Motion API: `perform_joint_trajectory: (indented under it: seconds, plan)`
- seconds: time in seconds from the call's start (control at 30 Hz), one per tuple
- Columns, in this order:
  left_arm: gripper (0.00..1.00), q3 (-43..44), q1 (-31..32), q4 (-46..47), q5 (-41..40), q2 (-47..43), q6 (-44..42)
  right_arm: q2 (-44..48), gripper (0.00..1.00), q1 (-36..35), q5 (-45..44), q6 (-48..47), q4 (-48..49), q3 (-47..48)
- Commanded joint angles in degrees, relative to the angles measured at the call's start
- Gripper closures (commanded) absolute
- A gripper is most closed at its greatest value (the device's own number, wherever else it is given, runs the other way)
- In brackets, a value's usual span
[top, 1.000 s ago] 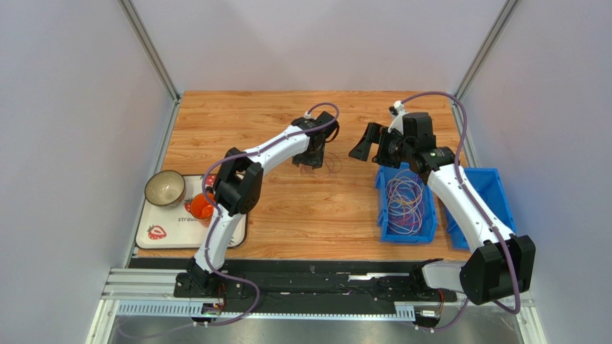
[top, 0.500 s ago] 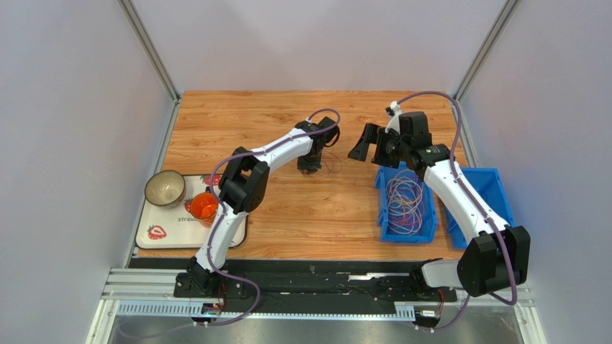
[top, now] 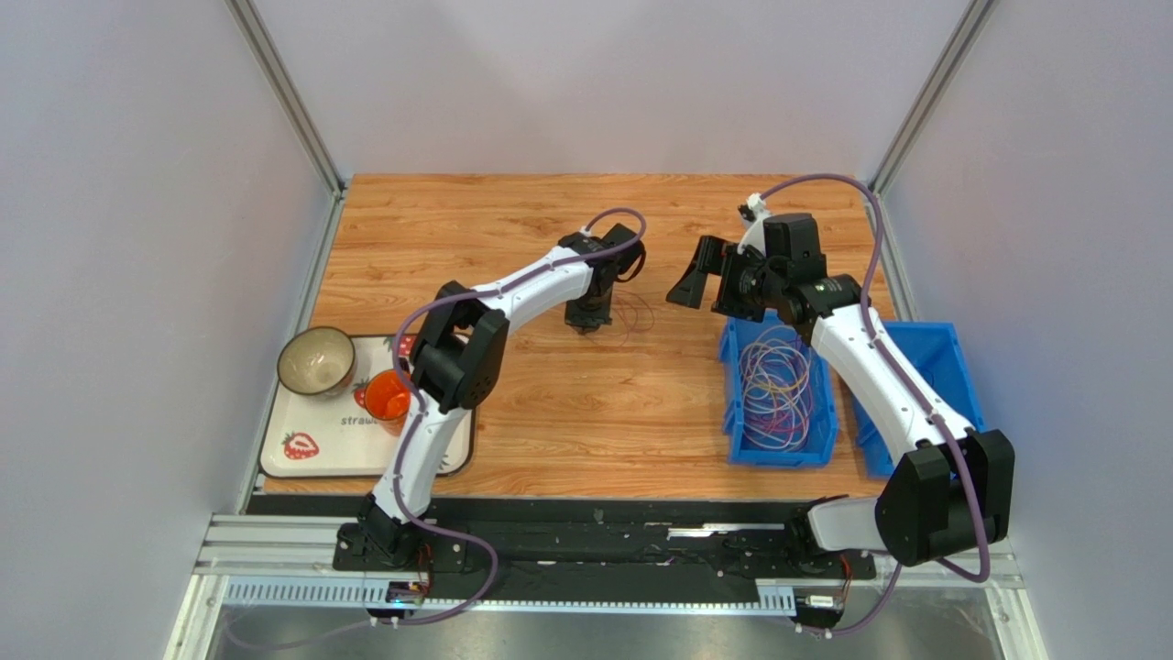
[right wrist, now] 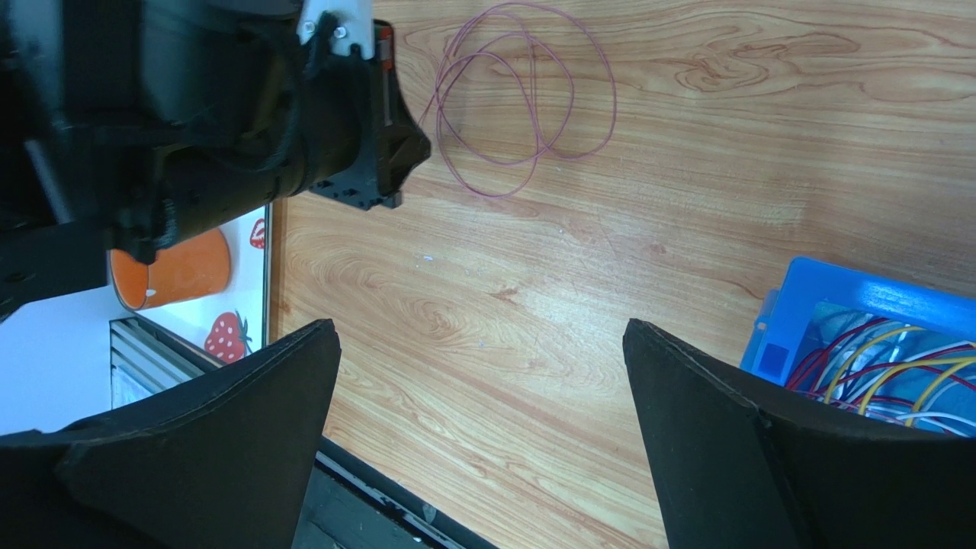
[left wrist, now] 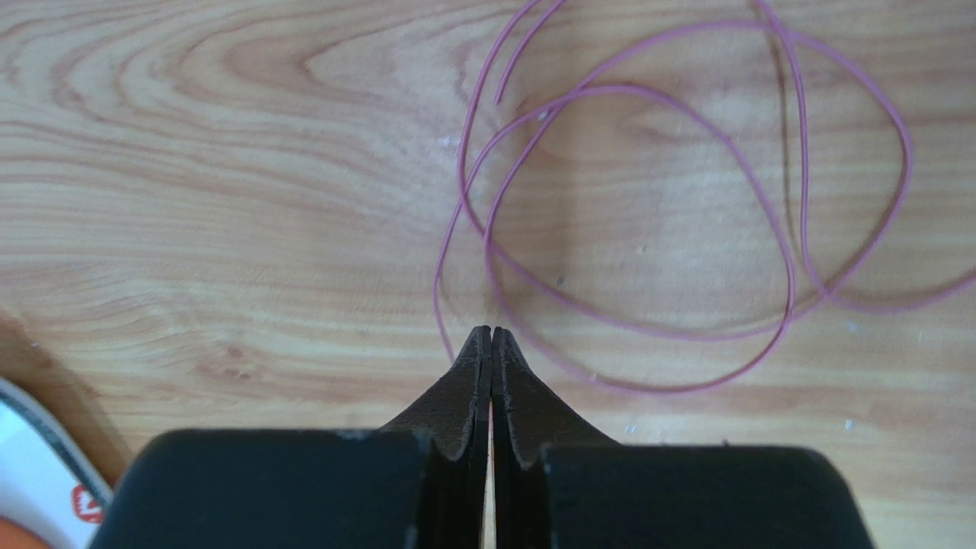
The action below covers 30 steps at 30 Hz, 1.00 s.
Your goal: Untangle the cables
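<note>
A thin purple cable (left wrist: 790,292) lies in loose loops on the wooden table, also seen in the top view as the cable (top: 636,319) and in the right wrist view as the cable (right wrist: 614,97). My left gripper (left wrist: 493,332) points down at its near side (top: 589,325), shut, with a strand running in behind one fingertip and out beside the other. More cables (top: 775,382) in red, yellow, white and purple sit tangled in a blue bin (top: 730,413). My right gripper (top: 700,275) hovers wide open above bare wood (right wrist: 481,332), between the purple cable and the bin.
A second blue bin (top: 950,369) stands right of the first, at the table's right edge. At the left front lies a white strawberry-print tray (top: 296,447) with a bowl (top: 315,360) and an orange cup (top: 386,399). Metal frame posts rise at the back corners.
My left gripper has closed from partly open to shut at the purple cable and shifted slightly. The right arm has barely moved; its jaws stay wide.
</note>
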<state>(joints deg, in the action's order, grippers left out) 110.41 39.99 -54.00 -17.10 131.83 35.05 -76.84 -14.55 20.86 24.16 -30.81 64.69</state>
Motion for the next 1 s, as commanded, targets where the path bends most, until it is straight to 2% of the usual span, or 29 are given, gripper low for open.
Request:
perform_joint_trajectory:
  seconds: [0.0,0.13,0.3,0.33,0.43,0.47,0.63,0.97]
  plan:
    - [1.00,-3.61,-0.35,2.40,0.93,-11.93,-2.44,2.39,0.00,-0.04,-0.38,0.62,1.01,2.11]
    - [1.00,-6.96,-0.17,4.24,2.16,-20.27,-4.02,3.18,0.01,-0.04,0.58,1.85,1.80,1.50]
    - [1.00,-10.12,-0.17,5.12,0.58,-26.27,-5.95,3.71,0.01,-0.04,2.08,3.35,2.59,0.88]
    - [0.92,-10.39,-0.17,6.26,0.84,-26.53,-6.65,3.71,0.01,-0.04,2.16,3.43,2.68,0.79]
    - [0.45,-9.78,-0.17,5.92,0.75,-23.31,-7.71,4.06,0.01,-0.04,2.43,3.79,2.86,0.35]
    - [0.42,-9.34,-0.17,5.75,0.93,-22.07,-7.97,4.15,0.01,-0.04,2.34,3.70,2.77,0.27]
    - [0.41,-6.35,-0.44,5.39,1.19,-13.90,-7.19,5.12,0.01,-0.04,1.20,2.73,1.54,0.44]
    - [0.44,-3.62,-2.37,4.34,2.51,-6.50,-4.46,4.51,0.00,-0.04,0.67,1.41,1.10,0.88]
